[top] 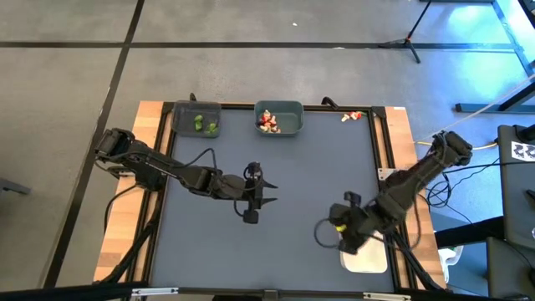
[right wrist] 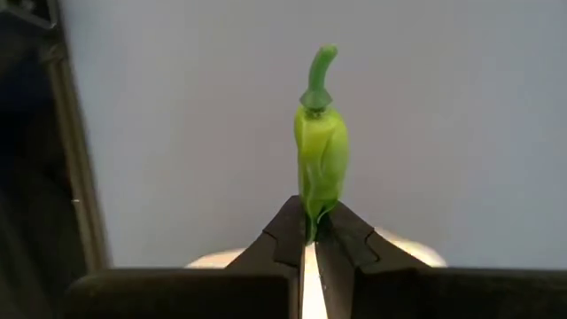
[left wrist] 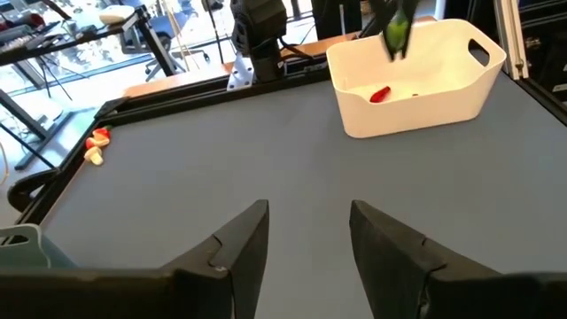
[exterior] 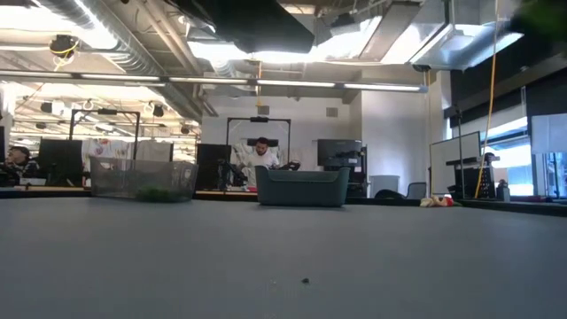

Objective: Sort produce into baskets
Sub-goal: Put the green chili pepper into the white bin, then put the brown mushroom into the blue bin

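**Right gripper clamped on green pepper**

I see the right gripper (right wrist: pixel 310 237) pinching a green pepper (right wrist: pixel 321 151) at its lower tip — stem pointing away from the fingers — above the white tray (left wrist: pixel 416 84), which holds one red piece (left wrist: pixel 379 94). My left gripper (left wrist: pixel 310 232) hangs unclenched and empty over mid-table (top: pixel 292 180).

Grey concrete floor (top: pixel 251 58); office desks, monitors (exterior: pixel 337 152), ceiling lights
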